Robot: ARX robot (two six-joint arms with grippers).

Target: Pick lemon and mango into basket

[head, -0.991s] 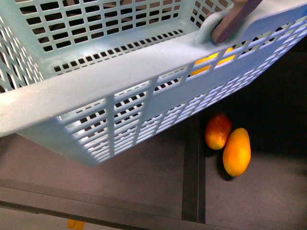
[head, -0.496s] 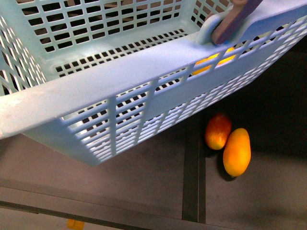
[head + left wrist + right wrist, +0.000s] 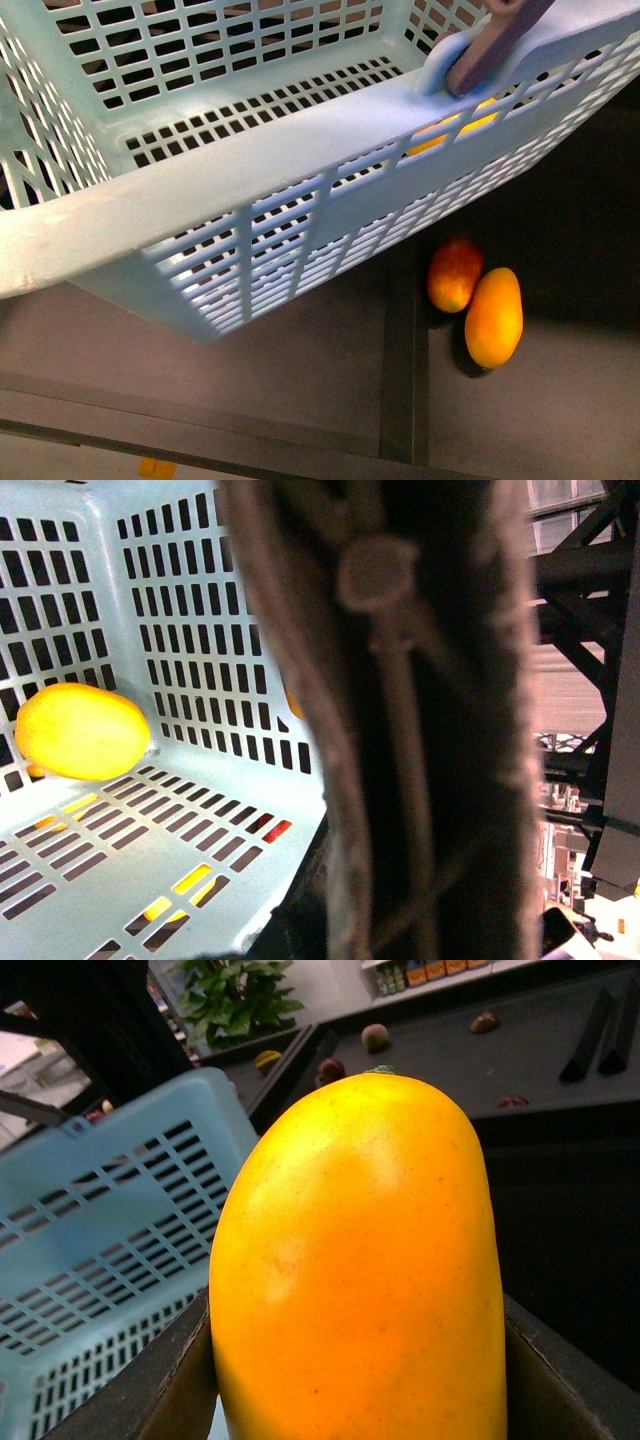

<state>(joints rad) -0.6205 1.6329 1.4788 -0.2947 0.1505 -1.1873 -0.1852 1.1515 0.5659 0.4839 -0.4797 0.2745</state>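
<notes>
The basket (image 3: 250, 170) is seen tilted over a dark grey surface (image 3: 250, 380), a lemon (image 3: 80, 730) lying inside. A mango (image 3: 360, 1260) is clamped by the right gripper (image 3: 360, 1370). Whether the left gripper (image 3: 395, 880), crowded by the blurred handle (image 3: 385, 630), is apart or together cannot be told. A plant (image 3: 235, 995) is seen beyond a dark counter (image 3: 530, 1050).

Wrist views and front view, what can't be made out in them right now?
Left wrist view: a blurred brown band close to the lens covers the middle of the basket; the left gripper's state cannot be told.
Right wrist view: the mango fills the frame, hiding all but the edges of the right gripper's fingers.
Front view: the basket wall hides all but slivers of a yellow fruit inside; neither arm shows.
</notes>
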